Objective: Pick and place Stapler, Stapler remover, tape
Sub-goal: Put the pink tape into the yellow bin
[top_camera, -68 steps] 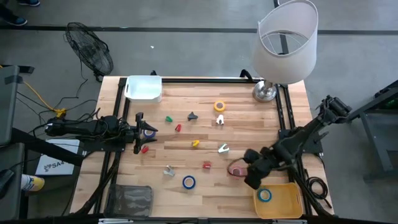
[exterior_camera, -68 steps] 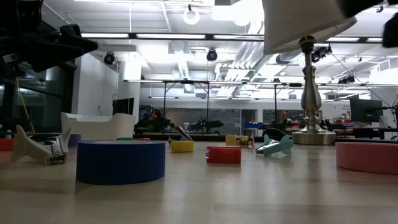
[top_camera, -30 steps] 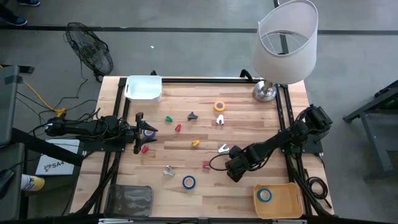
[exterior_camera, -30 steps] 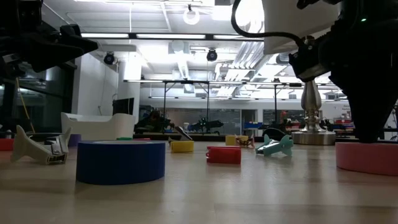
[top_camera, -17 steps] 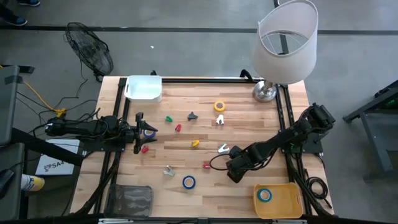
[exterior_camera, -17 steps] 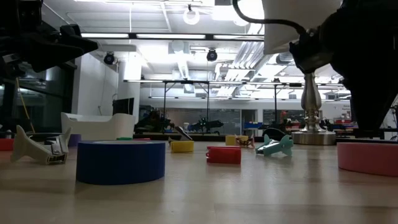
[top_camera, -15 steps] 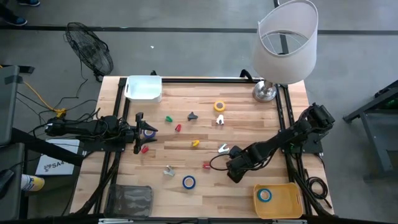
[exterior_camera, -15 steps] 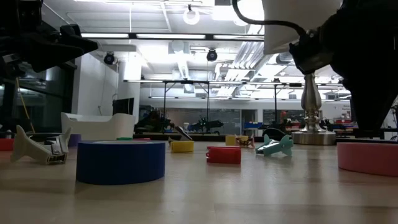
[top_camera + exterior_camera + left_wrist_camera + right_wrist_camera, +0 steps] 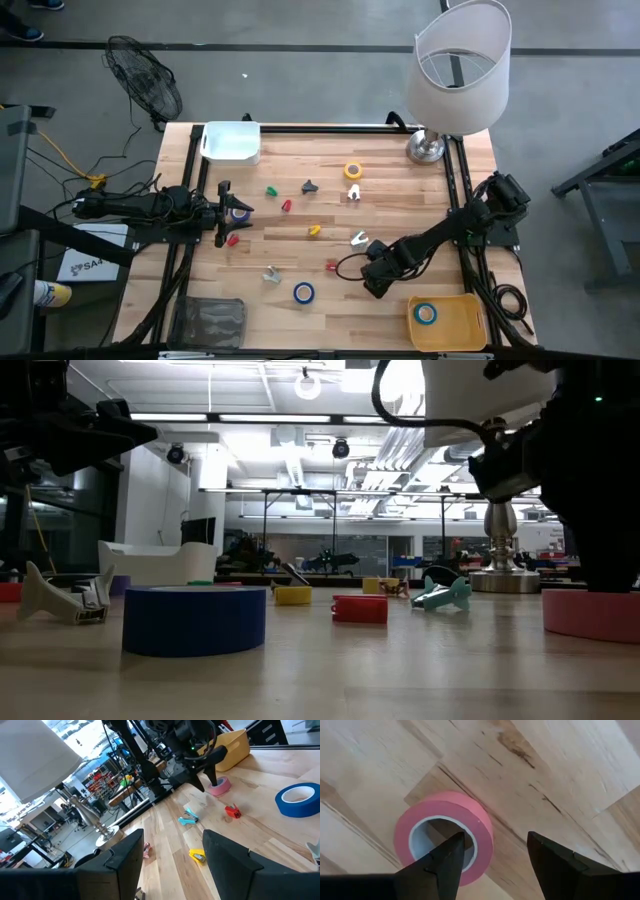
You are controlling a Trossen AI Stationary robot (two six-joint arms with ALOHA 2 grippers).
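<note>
Pink tape (image 9: 444, 836), a roll lying flat on the bare wood of the table (image 9: 400, 205), sits directly under the right gripper (image 9: 496, 851), toward the table's right near side and not far from the yellow bin (image 9: 455, 325) that already holds a blue-rimmed roll (image 9: 426, 313). The right gripper's fingers stand apart and hold nothing: in the right wrist view one dark finger (image 9: 447, 860) hangs over the roll's open core while the other is outside its wall, so the jaws straddle one side of the ring (a wall pinch, as I judge it, not a grip across the whole roll). To do this well, the arm should drop straight down with the wall centred between the fingers, the inner one clear of the cardboard edge, stop just short of the wood, and close firmly before lifting, since a thin wall can slip or tip the roll. Another blue tape roll (image 9: 303, 292) and a small red piece (image 9: 332, 265) lie near, clear of the descent. Far off at the table's left edge, the left gripper (image 9: 222, 212) waits, fingers parted and empty.
</note>
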